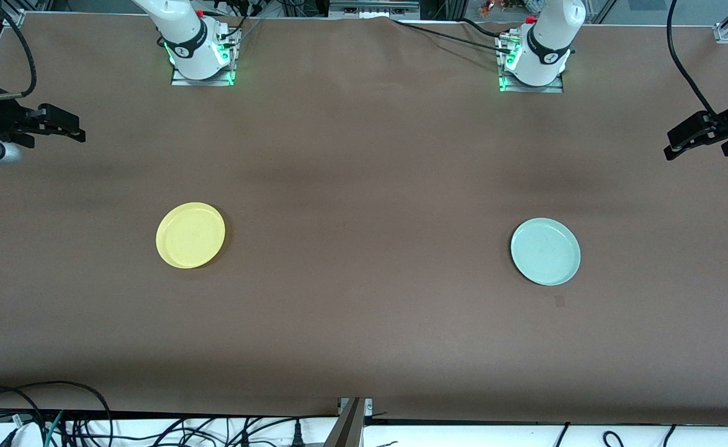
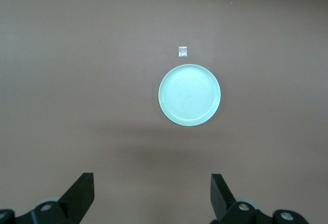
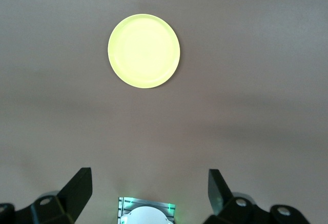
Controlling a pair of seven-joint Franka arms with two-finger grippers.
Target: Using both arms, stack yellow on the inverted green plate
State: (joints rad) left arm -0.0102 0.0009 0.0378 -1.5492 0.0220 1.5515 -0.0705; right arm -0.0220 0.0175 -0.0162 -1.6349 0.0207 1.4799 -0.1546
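The yellow plate (image 1: 190, 235) lies face up on the brown table toward the right arm's end; it also shows in the right wrist view (image 3: 144, 50). The pale mint-green plate (image 1: 545, 251) lies face up toward the left arm's end, and shows in the left wrist view (image 2: 189, 95). My right gripper (image 1: 69, 129) hangs high over the table's edge at the right arm's end, open and empty (image 3: 149, 189). My left gripper (image 1: 680, 143) hangs high over the table's edge at the left arm's end, open and empty (image 2: 152, 192). Both are well away from the plates.
A small pale square mark (image 1: 559, 302) lies on the table just nearer the front camera than the green plate; it also shows in the left wrist view (image 2: 182, 52). The arm bases (image 1: 202, 56) (image 1: 531, 65) stand along the table's edge farthest from the front camera. Cables hang at the front edge.
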